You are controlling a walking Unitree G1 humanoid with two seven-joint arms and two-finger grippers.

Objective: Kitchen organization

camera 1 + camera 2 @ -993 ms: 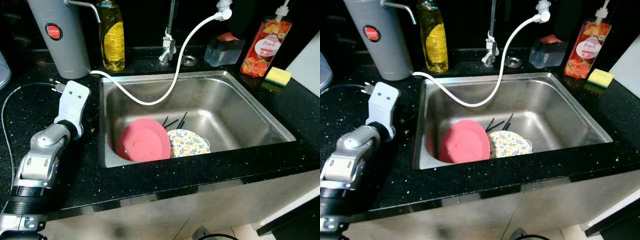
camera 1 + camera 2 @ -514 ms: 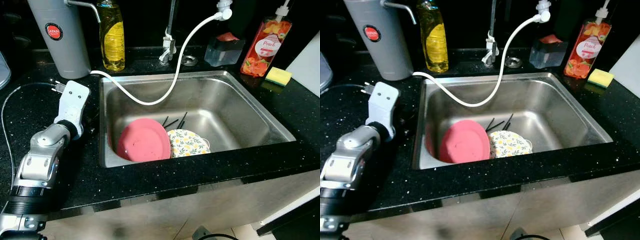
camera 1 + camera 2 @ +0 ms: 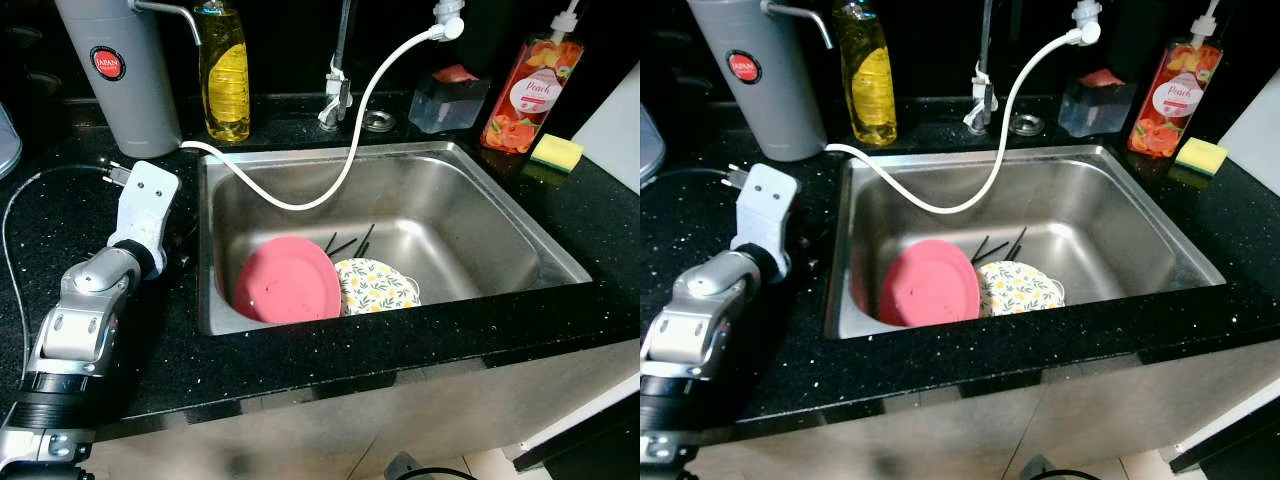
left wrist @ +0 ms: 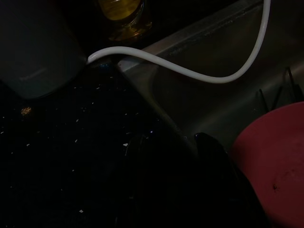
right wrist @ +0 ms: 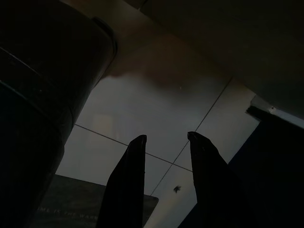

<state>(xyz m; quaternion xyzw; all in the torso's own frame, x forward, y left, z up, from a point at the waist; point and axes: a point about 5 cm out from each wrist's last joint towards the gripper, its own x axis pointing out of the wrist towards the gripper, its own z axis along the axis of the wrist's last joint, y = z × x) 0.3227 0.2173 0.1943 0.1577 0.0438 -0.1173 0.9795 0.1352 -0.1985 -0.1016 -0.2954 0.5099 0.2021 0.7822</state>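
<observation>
A steel sink (image 3: 480, 215) is set into a black speckled bench (image 3: 90, 215). In the near left corner of the basin a pink plate (image 3: 288, 282) leans tilted against the front wall, and just beside it, on its right and touching it, lies a flowered plate (image 3: 375, 286). A few dark thin utensils (image 3: 350, 243) stick up behind the two plates; what they are cannot be told.

A white hose (image 3: 340, 165) runs from a fitting at the top, dips into the basin and climbs over the left rim to a grey canister (image 3: 125, 70) at the back left of the bench. A yellow bottle (image 3: 225, 70) stands beside the canister. Behind the sink are a metal tap base (image 3: 335, 98), a clear box (image 3: 447, 98) with a red item on it, an orange pump bottle (image 3: 528, 90) and, near it, a yellow sponge (image 3: 557, 152).

The left arm lies along the bench left of the sink, its white wrist block near the rim. The left tool (image 4: 178, 156) is dark in the wrist view; its two fingers stand apart, holding nothing, at the sink's left edge, close to the pink plate. A white cable (image 3: 15, 230) with a plug curls on the bench beside the arm.

The right tool (image 5: 164, 142) hangs down over a tiled floor (image 5: 142, 118), its fingers apart and empty.
</observation>
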